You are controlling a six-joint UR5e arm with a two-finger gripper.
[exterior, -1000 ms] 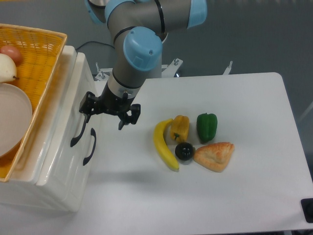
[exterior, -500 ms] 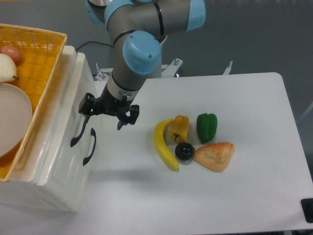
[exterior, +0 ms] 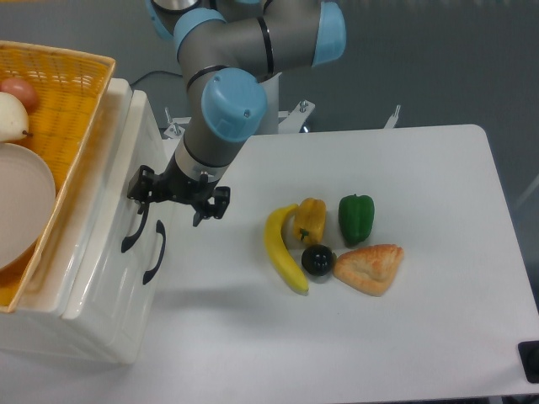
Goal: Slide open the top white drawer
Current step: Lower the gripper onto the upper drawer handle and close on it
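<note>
White table [exterior: 404, 337], glossy panelled top white drawer [exterior: 105, 215]

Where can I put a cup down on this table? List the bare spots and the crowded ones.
Free: the right part of the table, beyond the pastry and green pepper; the whole front strip below the banana. Crowded: the food cluster mid-table, and the gap beside the cabinet, where the end effector hangs at the top white drawer.

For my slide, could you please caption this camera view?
Open tool nearing the top white drawer handle; food lies alongside.
</note>
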